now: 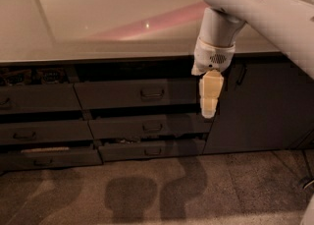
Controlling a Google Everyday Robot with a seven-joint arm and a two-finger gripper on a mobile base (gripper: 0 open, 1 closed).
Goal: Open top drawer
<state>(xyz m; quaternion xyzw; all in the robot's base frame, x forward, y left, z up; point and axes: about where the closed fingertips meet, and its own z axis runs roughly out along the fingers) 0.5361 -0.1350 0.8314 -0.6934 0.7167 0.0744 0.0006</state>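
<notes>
The top drawer (pixel 122 95) is the tall dark grey front in the middle column, just under the counter, with a small loop handle (pixel 152 93) at its centre. A dark gap shows above its front. My gripper (pixel 208 102) hangs down from the white arm (pixel 255 8), cream coloured, in front of the drawer's right end. It is to the right of the handle and at about the same height, apart from it.
Two shorter drawers (pixel 149 126) sit below the top one, and a left column of drawers (pixel 34 98) stands beside them. A cabinet door (pixel 260 106) is to the right. The pale counter (pixel 98 22) runs above. Speckled floor (pixel 147 189) lies in front.
</notes>
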